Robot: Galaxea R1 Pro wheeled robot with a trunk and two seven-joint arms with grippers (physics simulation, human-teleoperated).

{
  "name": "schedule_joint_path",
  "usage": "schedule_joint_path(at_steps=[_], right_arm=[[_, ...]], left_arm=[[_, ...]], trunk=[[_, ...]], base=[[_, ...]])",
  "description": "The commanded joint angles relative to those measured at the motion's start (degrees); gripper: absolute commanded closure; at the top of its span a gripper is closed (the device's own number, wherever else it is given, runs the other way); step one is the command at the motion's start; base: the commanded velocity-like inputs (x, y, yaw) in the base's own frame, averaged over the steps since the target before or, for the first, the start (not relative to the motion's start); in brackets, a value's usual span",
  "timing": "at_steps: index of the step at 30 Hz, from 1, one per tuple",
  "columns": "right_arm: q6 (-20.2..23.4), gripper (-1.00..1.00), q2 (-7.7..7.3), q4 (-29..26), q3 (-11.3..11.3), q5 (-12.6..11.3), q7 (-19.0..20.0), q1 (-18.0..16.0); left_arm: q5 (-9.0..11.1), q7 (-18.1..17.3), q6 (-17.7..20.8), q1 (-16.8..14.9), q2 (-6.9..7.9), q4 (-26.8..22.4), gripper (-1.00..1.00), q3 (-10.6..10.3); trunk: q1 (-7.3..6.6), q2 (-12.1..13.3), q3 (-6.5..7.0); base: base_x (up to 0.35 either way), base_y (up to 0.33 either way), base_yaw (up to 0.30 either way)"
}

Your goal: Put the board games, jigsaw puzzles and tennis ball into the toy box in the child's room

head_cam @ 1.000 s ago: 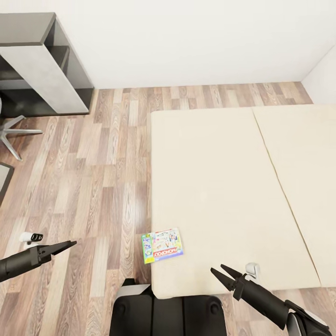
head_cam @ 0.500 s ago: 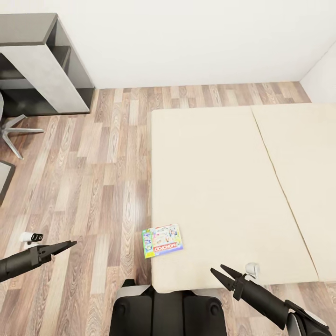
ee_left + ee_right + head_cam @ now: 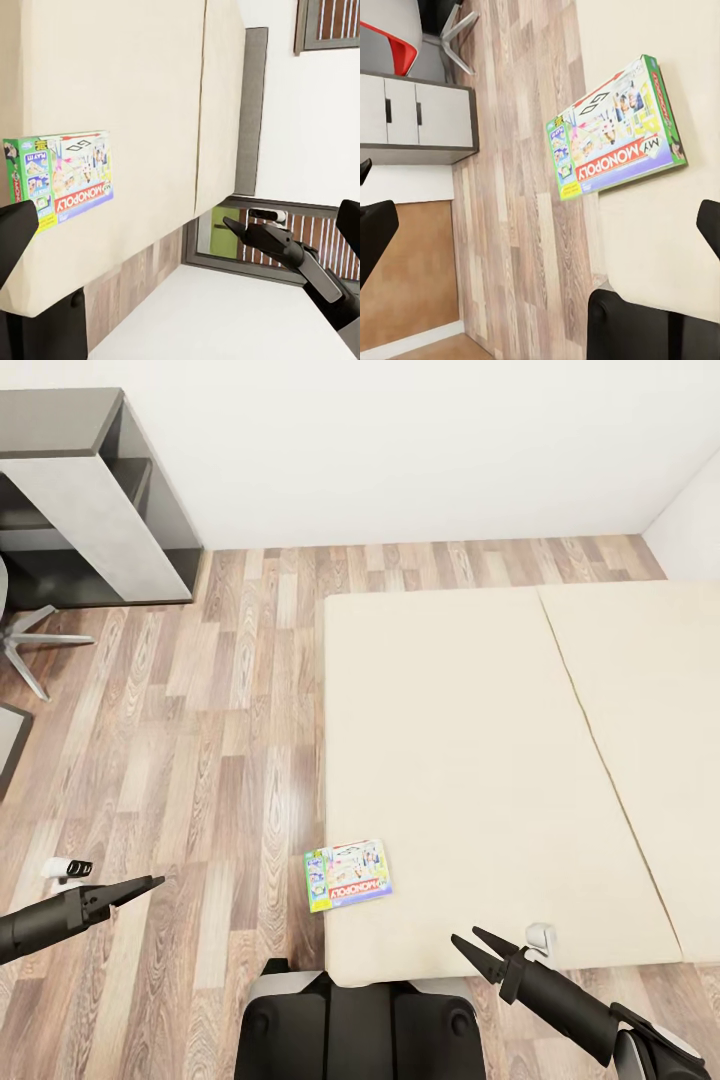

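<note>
One board game [image 3: 348,875], a white-green box with a red Monopoly strip, lies flat at the near left corner of the beige bed [image 3: 470,760], its green end jutting over the mattress edge. The left wrist view shows the board game [image 3: 60,180] on the bed [image 3: 112,75], and the right wrist view shows the board game [image 3: 611,131] from close above. My left gripper [image 3: 148,883] hovers over the floor left of the bed, open and empty. My right gripper [image 3: 468,940] hangs open and empty over the bed's near edge, right of the box. The toy box and table are out of view.
A dark grey shelf unit [image 3: 95,490] stands against the white wall at far left, with chair legs [image 3: 30,645] in front of it. Wood-plank floor [image 3: 200,740] runs between the unit and the bed. My black base [image 3: 360,1025] touches the bed's near edge.
The whole picture has shifted a little, so the bed's near edge and the game box sit slightly higher than a second ago. Both grippers hold the same pose.
</note>
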Motion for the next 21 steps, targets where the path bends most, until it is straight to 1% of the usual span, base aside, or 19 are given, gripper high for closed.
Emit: schedule_joint_path(at_steps=[1, 12, 21], right_arm=[[0.4, -1.0, 0.05, 0.0, -0.1, -0.2, 0.2, 0.0], [0.4, -1.0, 0.05, 0.0, -0.1, -0.3, 0.2, 0.0], [0.4, -1.0, 0.05, 0.0, -0.1, -0.3, 0.2, 0.0]], left_arm=[[0.0, -0.2, 0.6, 0.0, 0.02, 0.0, -1.0, 0.0], [0.0, -0.2, 0.6, 0.0, 0.02, 0.0, -1.0, 0.0], [0.0, -0.2, 0.6, 0.0, 0.02, 0.0, -1.0, 0.0]], trunk=[[0.03, -0.1, -0.06], [0.03, -0.1, 0.0], [0.03, -0.1, 0.45]], base=[[0.0, 0.0, 0.0], [0.0, 0.0, 0.0], [0.0, 0.0, 0.0]])
